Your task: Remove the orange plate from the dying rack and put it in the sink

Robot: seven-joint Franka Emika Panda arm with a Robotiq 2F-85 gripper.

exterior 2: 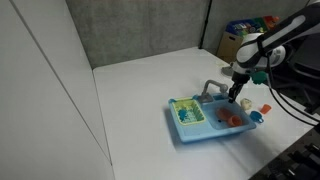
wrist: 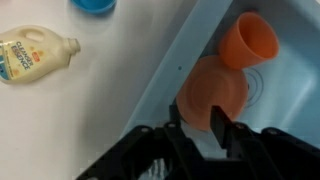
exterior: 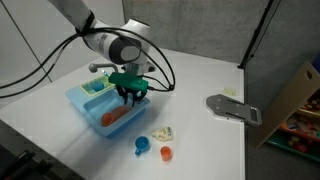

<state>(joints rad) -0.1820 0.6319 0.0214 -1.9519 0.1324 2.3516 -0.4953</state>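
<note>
End effector (wrist: 200, 126) enters the wrist view from the lower edge and is largely cut off. Two dark fingers (wrist: 219, 124) stand a little apart at the near rim of the orange plate (wrist: 212, 88); they do not clamp it. The plate lies in the basin of the blue sink (wrist: 190, 40), against one orange vessel (wrist: 250, 40) of unclear form. In an exterior view the end effector (exterior: 130, 95) hides part of the basin, where plate and vessel merge into a single orange patch. One green drying rack (exterior: 97, 88) occupies the adjoining compartment. On the white table (exterior: 200, 70) rest one blue cup (exterior: 141, 146), one orange cup (exterior: 166, 153) and one small bottle (exterior: 163, 133), its label partly legible.
</note>
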